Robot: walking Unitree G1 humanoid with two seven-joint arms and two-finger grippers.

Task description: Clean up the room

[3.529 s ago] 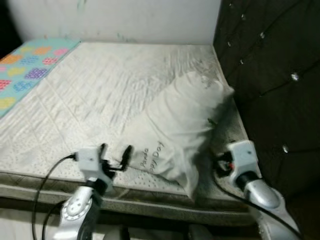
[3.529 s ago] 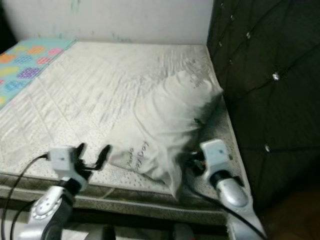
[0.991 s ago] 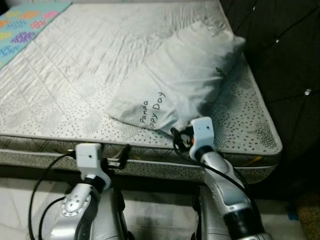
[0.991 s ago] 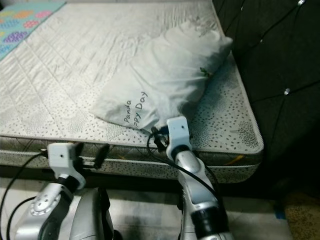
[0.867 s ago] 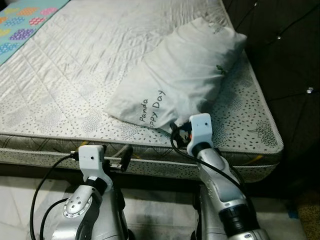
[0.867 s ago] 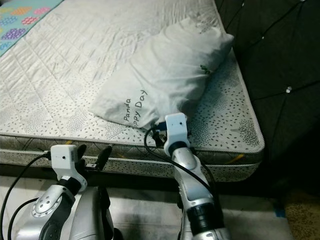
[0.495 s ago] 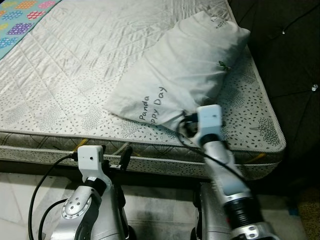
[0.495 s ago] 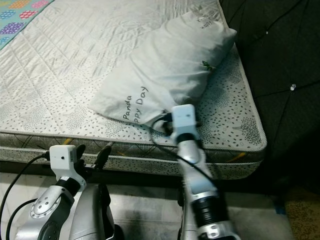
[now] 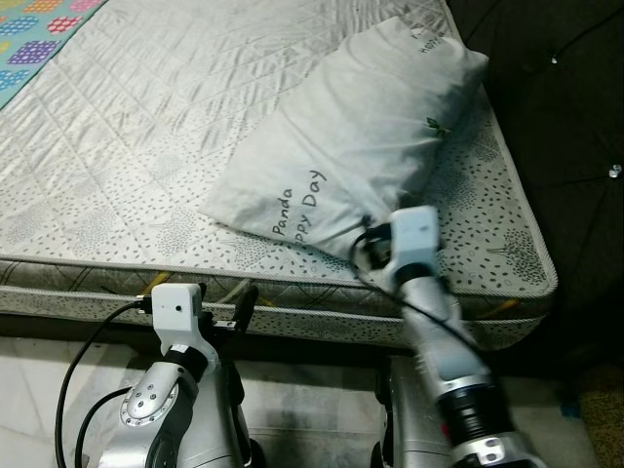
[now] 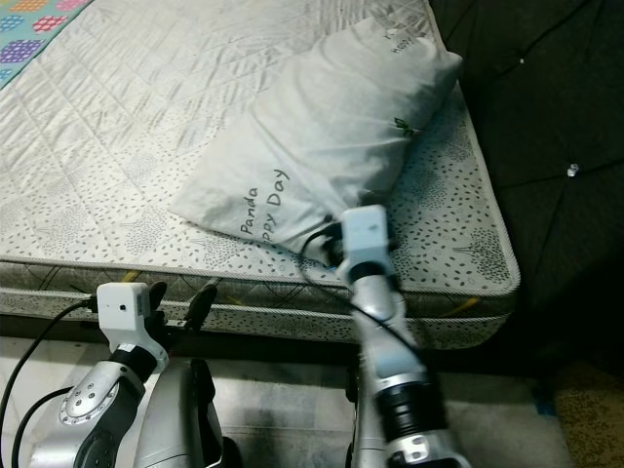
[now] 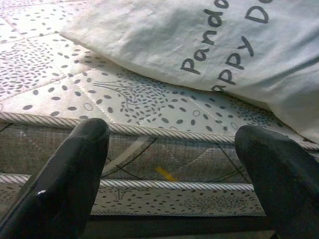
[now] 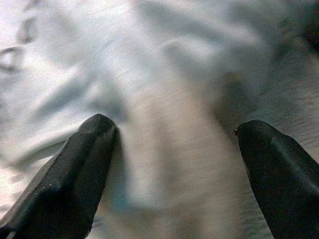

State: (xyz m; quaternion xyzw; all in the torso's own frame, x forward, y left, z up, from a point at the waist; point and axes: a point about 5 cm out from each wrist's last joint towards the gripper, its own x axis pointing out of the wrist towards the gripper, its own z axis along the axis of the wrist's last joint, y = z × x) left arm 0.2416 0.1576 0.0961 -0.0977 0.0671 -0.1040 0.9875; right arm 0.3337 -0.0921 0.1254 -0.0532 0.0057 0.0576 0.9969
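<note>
We see a white pillow [image 9: 356, 146] lying slantwise on the mattress [image 9: 146, 127], in the upper middle of the frame, near the dark headboard [image 9: 556, 117]. Our right gripper [image 12: 172, 164] sits right at the pillow's lower corner — its fingers spread wide. Our left gripper [image 9: 226, 307] waits low, bottom left, by the mattress edge — fingers spread too.
</note>
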